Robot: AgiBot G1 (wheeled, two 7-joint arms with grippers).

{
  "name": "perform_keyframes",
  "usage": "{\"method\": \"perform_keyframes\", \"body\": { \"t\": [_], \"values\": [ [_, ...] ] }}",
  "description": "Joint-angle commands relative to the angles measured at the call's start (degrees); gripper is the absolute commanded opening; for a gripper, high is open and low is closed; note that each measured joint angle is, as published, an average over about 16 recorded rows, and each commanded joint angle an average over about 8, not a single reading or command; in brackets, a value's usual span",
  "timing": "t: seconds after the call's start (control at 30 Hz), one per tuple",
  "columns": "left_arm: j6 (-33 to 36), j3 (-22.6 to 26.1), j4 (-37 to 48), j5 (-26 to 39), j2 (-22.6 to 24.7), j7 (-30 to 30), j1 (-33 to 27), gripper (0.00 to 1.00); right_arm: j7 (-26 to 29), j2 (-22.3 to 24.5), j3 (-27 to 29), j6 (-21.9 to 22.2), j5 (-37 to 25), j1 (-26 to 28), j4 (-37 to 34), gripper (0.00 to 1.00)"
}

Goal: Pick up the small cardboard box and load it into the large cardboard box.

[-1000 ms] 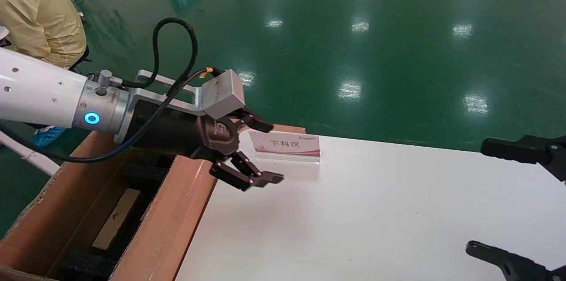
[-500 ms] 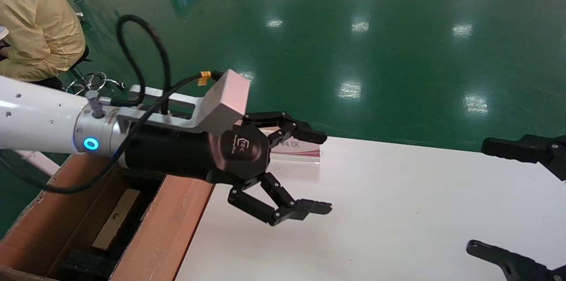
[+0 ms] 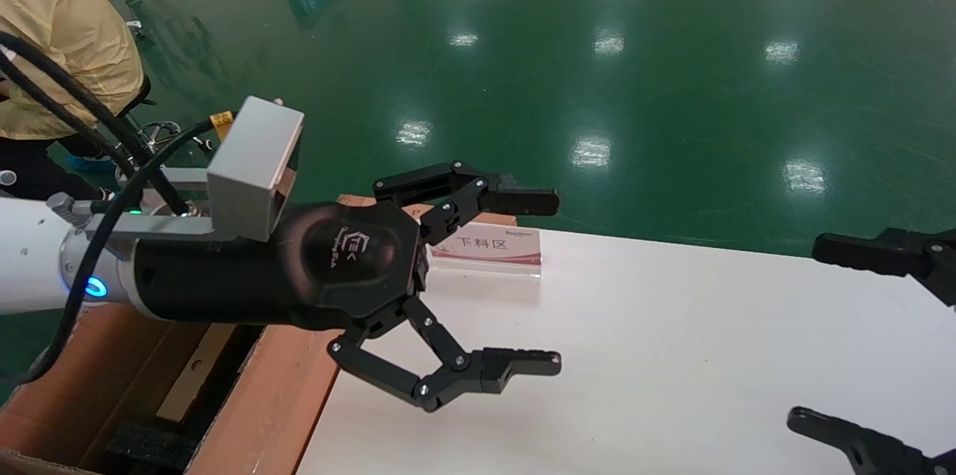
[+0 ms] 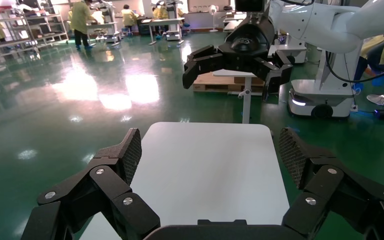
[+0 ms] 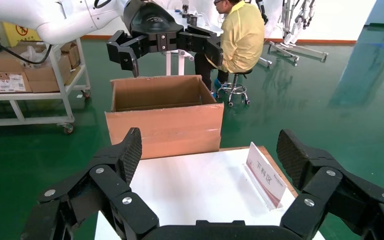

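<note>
The large cardboard box (image 3: 280,385) stands at the table's left end, with black foam (image 3: 146,446) inside; it also shows in the right wrist view (image 5: 165,125). The small cardboard box (image 3: 190,378) shows as a tan face with a round hole, lying inside the large box between the foam. My left gripper (image 3: 556,282) is open and empty, held above the white table (image 3: 672,355) just right of the large box; its own view (image 4: 211,155) shows only bare table between the fingers. My right gripper (image 3: 803,333) is open and empty at the table's right edge.
A small sign stand (image 3: 485,247) with red print sits at the table's far edge near the large box. A person in yellow (image 3: 67,34) sits beyond the box on the left. A shelf cart with cartons (image 5: 25,70) stands farther off.
My left gripper has moved from above the large box's rim out over the table, to the right and higher, with its fingers still wide open. The right arm has not moved.
</note>
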Motion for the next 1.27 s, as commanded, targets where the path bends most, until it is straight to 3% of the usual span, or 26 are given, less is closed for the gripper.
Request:
{"method": "perform_keyframes", "body": {
  "t": [0.03, 1.27],
  "values": [
    [0.21, -0.67, 0.04, -0.31, 0.12, 0.30, 0.55, 1.00, 0.02, -0.01, 0.04, -0.01, -0.03, -0.01, 0.01, 1.00],
    [0.21, -0.70, 0.09, -0.49, 0.10, 0.39, 0.65, 1.00, 0.36, -0.21, 0.66, -0.21, -0.42, -0.18, 0.15, 1.00]
  ]
}}
